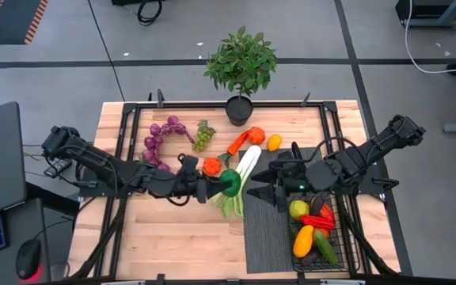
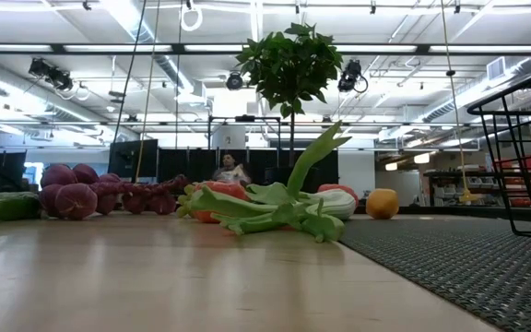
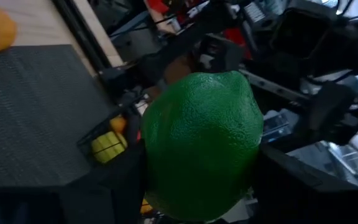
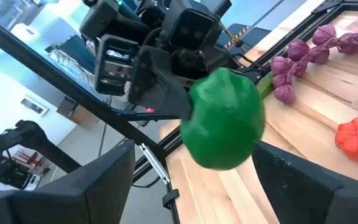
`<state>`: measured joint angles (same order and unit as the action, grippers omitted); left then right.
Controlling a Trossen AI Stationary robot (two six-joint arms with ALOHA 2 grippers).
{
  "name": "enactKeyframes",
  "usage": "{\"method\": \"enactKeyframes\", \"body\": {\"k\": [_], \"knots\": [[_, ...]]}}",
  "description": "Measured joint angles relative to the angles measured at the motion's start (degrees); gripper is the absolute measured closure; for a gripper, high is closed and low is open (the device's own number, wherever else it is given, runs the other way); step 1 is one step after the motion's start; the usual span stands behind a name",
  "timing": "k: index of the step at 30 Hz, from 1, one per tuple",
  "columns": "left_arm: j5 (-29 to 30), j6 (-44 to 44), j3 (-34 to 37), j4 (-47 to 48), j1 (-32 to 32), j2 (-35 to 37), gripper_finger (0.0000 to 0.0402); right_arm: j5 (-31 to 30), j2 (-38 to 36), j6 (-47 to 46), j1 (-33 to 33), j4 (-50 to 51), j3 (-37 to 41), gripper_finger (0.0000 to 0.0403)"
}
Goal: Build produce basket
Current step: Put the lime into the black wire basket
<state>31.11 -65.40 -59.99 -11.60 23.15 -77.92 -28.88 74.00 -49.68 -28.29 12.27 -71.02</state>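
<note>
Midair, left gripper (image 1: 214,188) clamps a green bell pepper for handover; right gripper (image 1: 261,192) gapes wide, empty, beside the basket (image 1: 353,252).

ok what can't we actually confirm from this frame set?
- Basket bottom layer: high view, top produce covers it.
- Basket in low view: cut off by the right edge.
- Both end effectors: absent from the low view.
- Left end effector pads: left wrist view, green pepper fills the picture.
- Person behind the table: low view, too small.
</note>
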Motion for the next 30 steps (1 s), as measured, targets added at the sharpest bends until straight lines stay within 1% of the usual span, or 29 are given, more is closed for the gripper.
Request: {"method": "enactKeyframes", "body": {"k": [6, 11, 17, 23, 26, 30], "knots": [[0.0, -1.5, 0.0, -5.0, -0.9, 0.0, 0.0154, 0.0, 0.0, 3.2, 0.0, -0.3, 0.0, 0.0069], [0.0, -3.5, 0.0, -4.9, -1.2, 0.0, 0.015, -0.6, 0.0, 7.0, 0.1, -0.2, 0.0, 0.0068], [0.2, -8.1, 0.0, -5.0, -1.8, 0.0, 0.015, -1.5, 0.0, 12.0, 1.1, -0.2, 0.0, 0.0053], [0.3, -18.9, 0.0, -5.3, -3.6, 0.0, 0.0145, -4.8, 0.0, 23.1, 1.8, -0.2, 0.0, 0.0042], [0.4, -20.6, 0.0, -6.4, -4.5, 0.0, 0.0144, -7.5, 0.0, 26.0, 2.2, -0.2, 0.0, 0.0041], [0.4, -20.5, 0.0, -9.0, -5.8, 0.0, 0.0144, -8.1, 0.2, 26.8, 3.1, -0.3, 0.0, 0.0041]]}}
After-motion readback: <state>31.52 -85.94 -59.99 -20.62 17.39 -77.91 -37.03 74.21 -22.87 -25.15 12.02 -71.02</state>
